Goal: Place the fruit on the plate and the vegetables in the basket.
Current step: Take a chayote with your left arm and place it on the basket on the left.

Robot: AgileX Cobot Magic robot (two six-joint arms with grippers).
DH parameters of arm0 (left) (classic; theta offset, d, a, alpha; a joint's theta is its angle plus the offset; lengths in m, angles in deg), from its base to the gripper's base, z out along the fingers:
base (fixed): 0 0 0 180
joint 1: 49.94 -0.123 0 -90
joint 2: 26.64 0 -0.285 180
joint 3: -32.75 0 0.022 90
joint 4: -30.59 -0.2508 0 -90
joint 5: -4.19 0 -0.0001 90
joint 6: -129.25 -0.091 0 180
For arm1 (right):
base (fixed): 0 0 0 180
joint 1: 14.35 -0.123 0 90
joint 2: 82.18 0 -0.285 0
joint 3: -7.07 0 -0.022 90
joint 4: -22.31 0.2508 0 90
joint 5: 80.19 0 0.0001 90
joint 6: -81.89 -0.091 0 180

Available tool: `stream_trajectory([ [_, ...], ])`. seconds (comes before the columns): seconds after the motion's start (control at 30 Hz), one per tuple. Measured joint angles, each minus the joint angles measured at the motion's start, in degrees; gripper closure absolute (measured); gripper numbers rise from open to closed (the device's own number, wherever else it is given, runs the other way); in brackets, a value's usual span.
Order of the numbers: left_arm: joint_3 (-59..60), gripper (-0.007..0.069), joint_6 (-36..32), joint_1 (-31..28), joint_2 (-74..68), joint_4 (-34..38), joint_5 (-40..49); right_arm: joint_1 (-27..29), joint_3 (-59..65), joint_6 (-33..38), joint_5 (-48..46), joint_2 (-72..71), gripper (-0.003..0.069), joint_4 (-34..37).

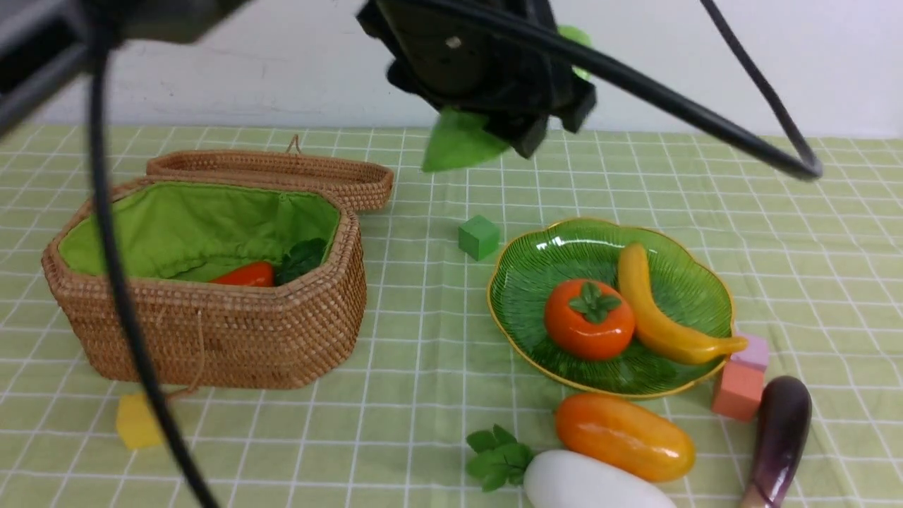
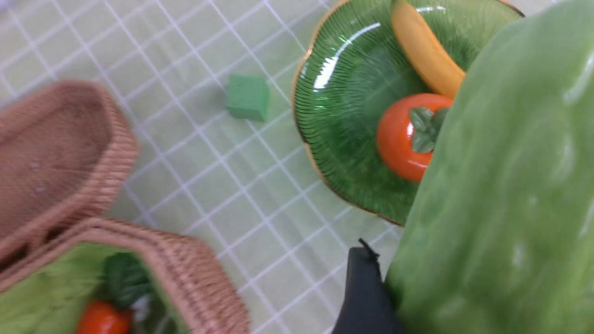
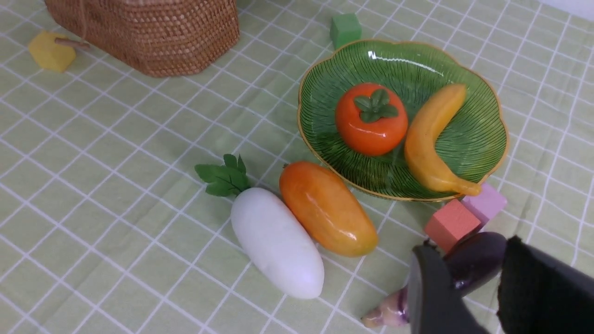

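Radish (image 1: 592,487) cut by front view's edge, eggplant (image 3: 482,254) partly behind right tool (image 3: 465,248), blurred green bulk likely gourd (image 2: 501,185)

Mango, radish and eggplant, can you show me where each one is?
Mango (image 3: 327,208): right wrist view, middle of its orange skin.
Radish (image 3: 276,241): right wrist view, middle of its white body.
Eggplant (image 1: 779,430): front view, middle of its purple body.

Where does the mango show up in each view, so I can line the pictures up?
Front view: the mango lies on the cloth on the near side of the plate, beside the radish.
Left wrist view: not in it.
Right wrist view: the mango lies between the radish and the plate.
Shared landmark: the plate, in all three.
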Motion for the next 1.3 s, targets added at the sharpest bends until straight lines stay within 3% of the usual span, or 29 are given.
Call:
stream_trajectory([
  [0.23, 12.9, 0.0166, -9.0, -9.5, 12.1, -4.7, 0.1, 0.0, 0.0, 0.0, 0.7, 0.0, 0.0427, 0.0],
  [0.43, 23.8, 0.0166, -19.4, -17.6, 13.0, -5.1, -2.1, 0.0, 0.0, 0.9, 8.8, 0.0, 0.0427, 0.8],
  [0.63, 29.6, 0.0166, -22.4, -23.9, 7.6, -5.1, -13.6, 0.0, 0.0, 1.5, 13.3, 0.0, 0.0427, 4.8],
  [0.87, 29.8, 0.0153, -22.4, -25.2, 4.3, -5.9, -15.2, 0.0, 0.0, 1.5, 12.2, 0.0, 0.0427, 5.9],
  [1.0, 29.8, 0.0012, -22.4, -25.2, 4.9, -6.0, -15.2, 0.0, 0.0, 1.5, 12.2, 0.0, 0.0427, 6.6],
  [1.1, 29.8, -0.0036, -22.4, -25.2, 6.4, -6.0, -15.2, 0.0, 0.0, 1.5, 12.2, 0.0, 0.0429, 6.8],
  [1.23, 29.8, -0.0023, -22.2, -25.1, 9.9, -5.5, -15.4, 0.0, -0.1, 1.5, 11.4, 0.3, 0.0442, 7.1],
  [1.3, 29.8, 0.0029, -19.7, -24.3, 13.3, -4.5, -15.0, 0.0, -0.9, 1.5, 9.5, 1.4, 0.0458, 7.2],
])
